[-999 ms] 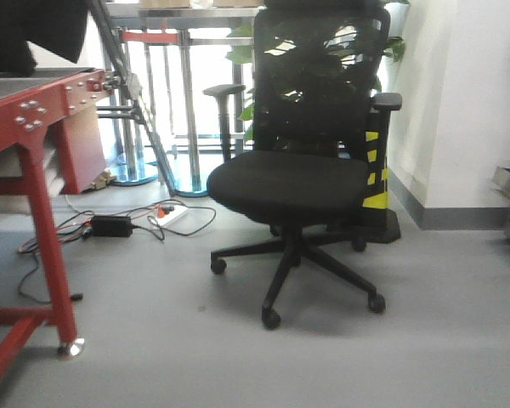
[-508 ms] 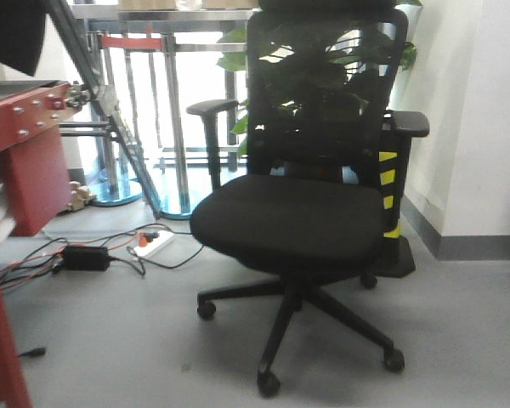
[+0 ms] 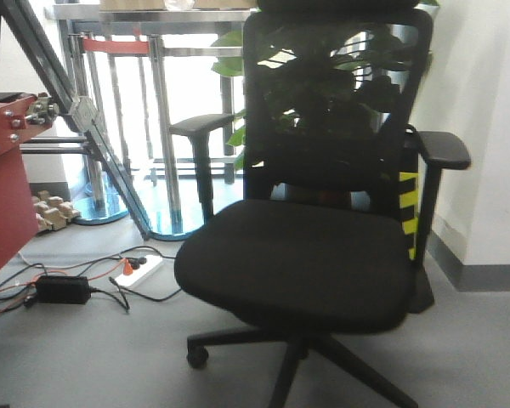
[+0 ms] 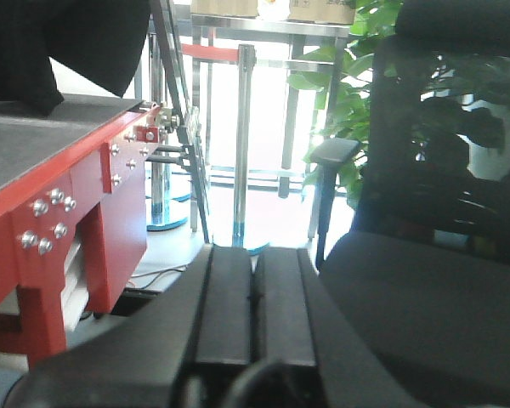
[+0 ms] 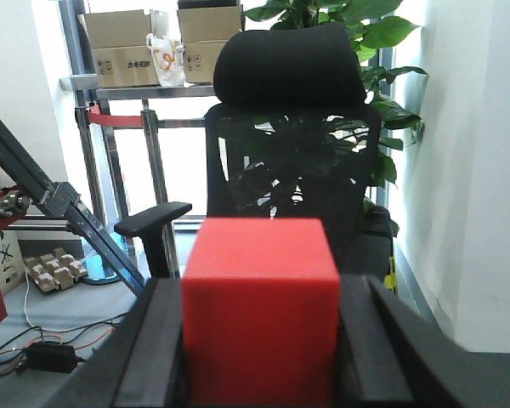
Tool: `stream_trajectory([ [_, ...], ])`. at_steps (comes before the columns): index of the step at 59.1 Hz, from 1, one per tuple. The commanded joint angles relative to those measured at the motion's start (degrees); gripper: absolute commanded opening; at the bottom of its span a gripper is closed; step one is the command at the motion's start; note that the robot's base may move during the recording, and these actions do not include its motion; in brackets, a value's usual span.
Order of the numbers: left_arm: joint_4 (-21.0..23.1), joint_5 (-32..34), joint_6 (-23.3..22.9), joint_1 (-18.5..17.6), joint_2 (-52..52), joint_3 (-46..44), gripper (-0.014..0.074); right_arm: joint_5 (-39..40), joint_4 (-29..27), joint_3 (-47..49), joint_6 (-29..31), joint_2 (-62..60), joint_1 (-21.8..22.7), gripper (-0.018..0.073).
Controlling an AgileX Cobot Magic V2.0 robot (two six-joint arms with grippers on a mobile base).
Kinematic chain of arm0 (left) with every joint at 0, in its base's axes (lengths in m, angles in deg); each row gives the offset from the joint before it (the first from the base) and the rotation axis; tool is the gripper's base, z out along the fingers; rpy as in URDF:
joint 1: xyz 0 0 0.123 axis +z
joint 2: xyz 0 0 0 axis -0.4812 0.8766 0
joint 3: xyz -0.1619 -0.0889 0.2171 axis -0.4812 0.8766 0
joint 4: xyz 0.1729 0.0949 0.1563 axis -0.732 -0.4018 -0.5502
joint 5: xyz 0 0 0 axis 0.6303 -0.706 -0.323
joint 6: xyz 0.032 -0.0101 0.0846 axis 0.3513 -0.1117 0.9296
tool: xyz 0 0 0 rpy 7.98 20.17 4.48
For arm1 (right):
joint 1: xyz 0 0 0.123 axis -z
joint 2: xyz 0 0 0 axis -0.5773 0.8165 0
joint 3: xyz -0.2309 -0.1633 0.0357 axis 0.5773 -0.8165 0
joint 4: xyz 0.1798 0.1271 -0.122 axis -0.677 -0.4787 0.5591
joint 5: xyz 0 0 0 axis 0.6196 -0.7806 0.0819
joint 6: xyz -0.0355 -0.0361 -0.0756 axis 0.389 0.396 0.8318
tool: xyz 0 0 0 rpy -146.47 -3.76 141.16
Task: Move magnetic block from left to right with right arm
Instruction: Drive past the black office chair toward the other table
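The magnetic block (image 5: 259, 306), a bright-red cube, fills the lower middle of the right wrist view. My right gripper (image 5: 262, 293) is shut on it, one black finger pressed against each side of the cube. In the left wrist view my left gripper (image 4: 255, 276) is shut with its two flat black fingers (image 4: 225, 297) touching and nothing between them. Neither gripper nor the block shows in the front view.
A black mesh office chair (image 3: 306, 255) stands close ahead, with a plant (image 5: 382, 51) behind it. A red metal table (image 4: 59, 195) is on the left. Cables and a power brick (image 3: 61, 289) lie on the grey floor. A white wall (image 3: 493, 127) is on the right.
The front view has moved closer to the chair and shifted right: the chair looms larger and the red table has slid toward the left edge.
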Motion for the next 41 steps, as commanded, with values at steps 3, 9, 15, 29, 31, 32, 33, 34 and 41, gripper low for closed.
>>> stream_trajectory([
  [3,0.00,5.07,-0.25,-0.30,-0.62,0.54,-0.0116,5.23,-0.10,1.55,0.37,0.65,0.29,0.0130],
  [9,0.00,5.07,-0.25,-0.30,-0.62,0.54,-0.0116,5.23,-0.10,1.55,0.37,0.65,0.29,0.0130],
  [15,0.00,5.07,-0.25,-0.30,-0.62,0.54,-0.0116,5.23,-0.10,1.55,0.37,0.65,0.29,0.0130],
  [29,0.00,5.07,-0.25,-0.30,-0.62,0.54,-0.0116,5.23,-0.10,1.55,0.37,0.65,0.29,0.0130],
  [31,0.00,5.07,-0.25,-0.30,-0.62,0.54,-0.0116,5.23,-0.10,1.55,0.37,0.65,0.29,0.0130],
  [32,0.00,5.07,-0.25,-0.30,-0.62,0.54,-0.0116,5.23,-0.10,1.55,0.37,0.65,0.29,0.0130],
  [33,0.00,5.07,-0.25,-0.30,-0.62,0.54,-0.0116,5.23,-0.10,1.55,0.37,0.65,0.29,0.0130],
  [34,0.00,5.07,-0.25,-0.30,-0.62,0.54,-0.0116,5.23,-0.10,1.55,0.37,0.65,0.29,0.0130],
  [41,0.00,5.07,-0.25,-0.30,-0.62,0.54,-0.0116,5.23,-0.10,1.55,0.37,0.65,0.29,0.0130],
])
